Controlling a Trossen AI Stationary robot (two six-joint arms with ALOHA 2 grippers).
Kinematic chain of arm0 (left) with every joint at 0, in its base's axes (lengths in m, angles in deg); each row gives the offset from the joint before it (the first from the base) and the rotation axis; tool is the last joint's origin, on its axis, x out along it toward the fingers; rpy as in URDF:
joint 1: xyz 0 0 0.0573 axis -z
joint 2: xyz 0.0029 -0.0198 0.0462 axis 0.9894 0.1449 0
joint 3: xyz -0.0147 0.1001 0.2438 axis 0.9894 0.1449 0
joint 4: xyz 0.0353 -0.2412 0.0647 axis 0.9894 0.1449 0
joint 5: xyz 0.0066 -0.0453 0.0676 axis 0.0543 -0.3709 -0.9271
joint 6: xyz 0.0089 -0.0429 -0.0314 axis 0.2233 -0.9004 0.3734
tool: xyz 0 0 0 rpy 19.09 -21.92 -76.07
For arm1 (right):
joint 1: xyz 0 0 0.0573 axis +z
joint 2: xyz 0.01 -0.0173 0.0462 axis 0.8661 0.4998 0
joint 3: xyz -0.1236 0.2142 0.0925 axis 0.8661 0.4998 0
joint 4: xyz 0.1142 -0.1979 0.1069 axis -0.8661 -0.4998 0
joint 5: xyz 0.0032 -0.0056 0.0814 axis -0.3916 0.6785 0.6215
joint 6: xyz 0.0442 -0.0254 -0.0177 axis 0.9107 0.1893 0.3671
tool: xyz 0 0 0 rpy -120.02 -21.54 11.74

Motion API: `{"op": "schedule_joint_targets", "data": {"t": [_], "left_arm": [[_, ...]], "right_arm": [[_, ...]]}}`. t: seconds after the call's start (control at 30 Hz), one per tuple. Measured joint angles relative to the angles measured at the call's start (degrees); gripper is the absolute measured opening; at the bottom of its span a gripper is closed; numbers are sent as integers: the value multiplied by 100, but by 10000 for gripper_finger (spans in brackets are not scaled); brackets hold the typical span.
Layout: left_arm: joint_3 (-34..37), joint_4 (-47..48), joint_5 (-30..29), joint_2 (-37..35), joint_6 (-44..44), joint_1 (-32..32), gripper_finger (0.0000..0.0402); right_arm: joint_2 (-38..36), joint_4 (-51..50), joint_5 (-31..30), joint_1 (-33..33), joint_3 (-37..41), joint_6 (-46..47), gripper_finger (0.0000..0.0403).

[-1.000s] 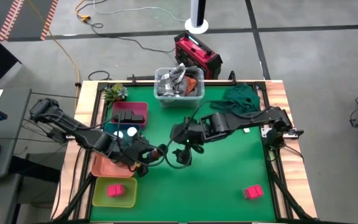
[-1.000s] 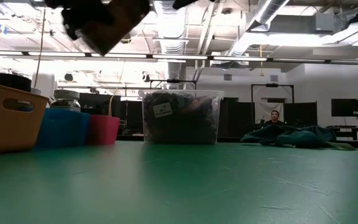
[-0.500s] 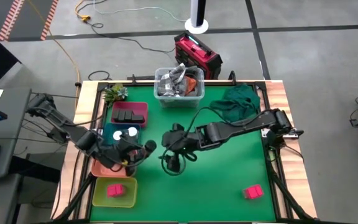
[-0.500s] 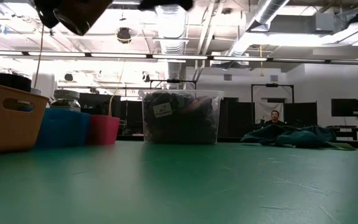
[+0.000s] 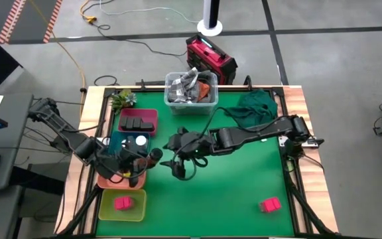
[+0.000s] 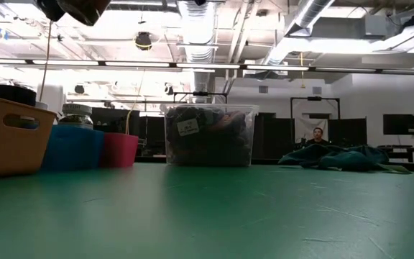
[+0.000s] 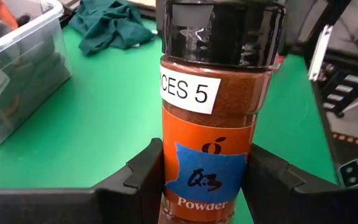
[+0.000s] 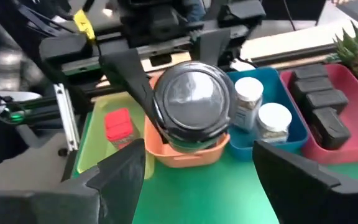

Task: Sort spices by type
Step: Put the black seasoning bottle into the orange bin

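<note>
Spice jar (image 7: 213, 124), glossy black cap, orange powder, pinched by left tool (image 7: 204, 180), right tool (image 8: 197, 168) spread.

floor: I see grey concrete (image 5: 337, 60), dark seam lines, orange cable (image 5: 68, 50) trailing across
ceiling: exposed ducts (image 6: 315, 11), long strip lights (image 6: 214, 66)
back wall: white, dark monitors (image 6: 399, 124)
person: one seated far back (image 6: 318, 134)

The left tool (image 7: 207, 186) pretty much blocks the jar's (image 7: 213, 112) bottom in the left wrist view, and its label reads "CES 5" with the start turned away. Low view only catches a dark blurry lump (image 6: 74, 8) cut off at the top edge.
</note>
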Motion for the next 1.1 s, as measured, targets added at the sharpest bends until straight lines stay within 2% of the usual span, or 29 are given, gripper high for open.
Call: {"op": "schedule_joint_targets", "data": {"t": [0.23,0.5,0.77,1.1], "left_arm": [[0,-528,-2,-7,233,57,169],[0,-777,12,-7,461,53,169],[4,-770,122,-107,535,57,169],[0,-581,117,-379,520,60,169]], "right_arm": [[1,656,25,-26,2,-257,312],[2,872,81,-114,4,-491,305],[-33,14,21,-66,-2,-229,306],[-46,-34,-164,-82,0,-139,306]]}}
